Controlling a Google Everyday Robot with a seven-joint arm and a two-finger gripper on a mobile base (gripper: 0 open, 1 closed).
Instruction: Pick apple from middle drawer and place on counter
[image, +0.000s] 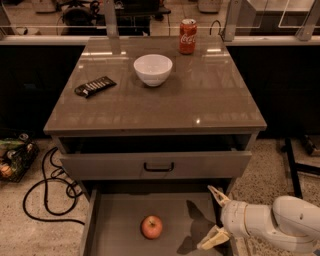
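Glossy, reflective counter (150, 107); matt grey metal middle drawer (120, 222); smooth cream plastic pincer (215, 217), fingers spread, at its right wall.
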